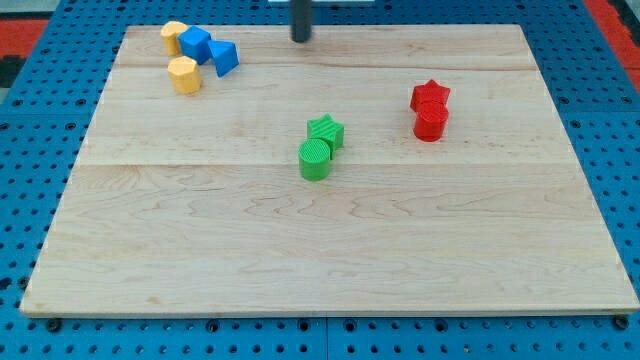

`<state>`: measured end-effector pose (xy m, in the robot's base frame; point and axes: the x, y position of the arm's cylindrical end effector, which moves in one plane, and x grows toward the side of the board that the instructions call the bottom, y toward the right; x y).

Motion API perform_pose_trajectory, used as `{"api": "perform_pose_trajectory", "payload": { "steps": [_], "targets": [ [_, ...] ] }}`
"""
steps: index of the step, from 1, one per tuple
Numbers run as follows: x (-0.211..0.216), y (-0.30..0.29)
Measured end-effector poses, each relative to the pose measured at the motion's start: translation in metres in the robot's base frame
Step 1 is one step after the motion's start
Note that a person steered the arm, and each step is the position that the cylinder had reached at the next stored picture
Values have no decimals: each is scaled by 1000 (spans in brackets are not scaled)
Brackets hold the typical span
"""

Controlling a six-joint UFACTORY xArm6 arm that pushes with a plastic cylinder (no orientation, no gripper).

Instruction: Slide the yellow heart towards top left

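Two yellow blocks sit near the board's top left corner. The one that looks like the yellow heart (173,37) is at the very top left and touches the left side of a blue cube (195,44). The other yellow block (184,75), roughly hexagonal, lies just below them. A blue triangular block (225,58) sits to the right of the cube. My tip (301,40) is at the board's top edge near the middle, well to the right of this cluster and touching no block.
A green star (326,130) and a green cylinder (315,160) touch each other near the board's centre. A red star (431,96) and a red cylinder (432,122) sit together at the right. The wooden board (320,250) lies on a blue pegboard.
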<state>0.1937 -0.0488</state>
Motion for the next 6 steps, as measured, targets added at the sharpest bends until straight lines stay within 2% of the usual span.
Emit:
{"api": "perform_pose_trajectory", "payload": {
  "steps": [3, 6],
  "targets": [
    [-2, -82],
    [-2, -117]
  ]
}}
